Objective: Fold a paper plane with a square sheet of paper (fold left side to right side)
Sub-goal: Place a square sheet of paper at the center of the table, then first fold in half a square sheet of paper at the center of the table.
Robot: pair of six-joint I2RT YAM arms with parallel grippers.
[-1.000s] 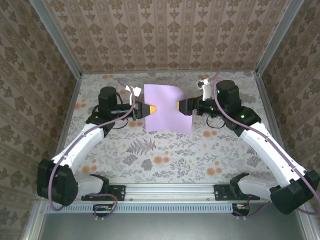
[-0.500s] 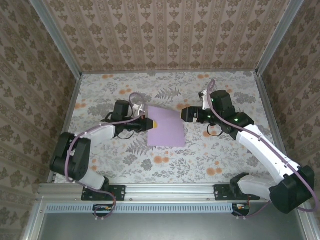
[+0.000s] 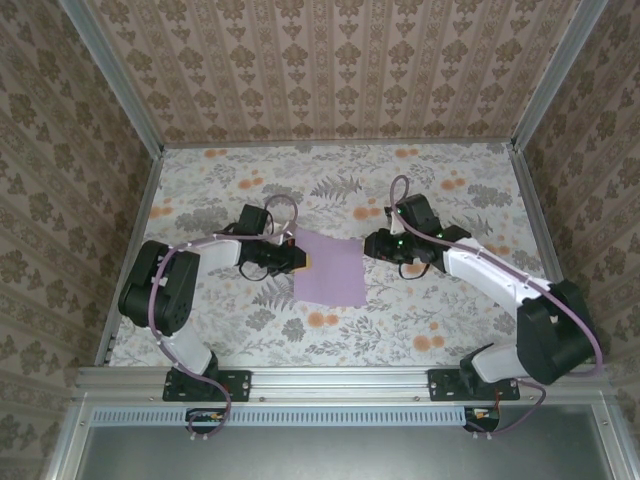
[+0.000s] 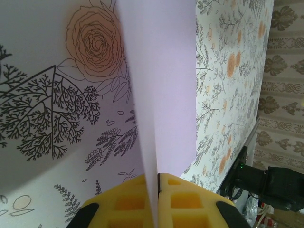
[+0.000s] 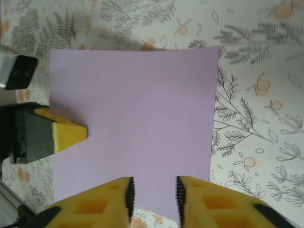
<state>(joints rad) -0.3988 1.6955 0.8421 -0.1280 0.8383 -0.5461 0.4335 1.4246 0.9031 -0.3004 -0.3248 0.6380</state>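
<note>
The lilac paper [image 3: 330, 275] is a plain square sheet low over the floral table, with no dart shape or centre crease showing. My left gripper [image 3: 303, 260] is shut on the middle of its left edge. In the left wrist view the paper [image 4: 161, 71] runs edge-on out of the yellow pads, with the left gripper [image 4: 158, 176] pinching it. My right gripper [image 3: 368, 244] stands at the sheet's right edge. In the right wrist view the right gripper [image 5: 154, 183] is open over the paper [image 5: 133, 118], whose surface shows in the gap. The left gripper's yellow fingertip [image 5: 66, 135] lies across from it.
The table [image 3: 450, 300] carries a flower-print cloth with orange blooms. Patterned walls with metal posts close in the left, right and back. An aluminium rail [image 3: 330, 382] with both arm bases runs along the near edge.
Both arms have come down and toward the near side, bringing the sheet from held up in the air to low over the table. The right gripper has started closing on its edge.
</note>
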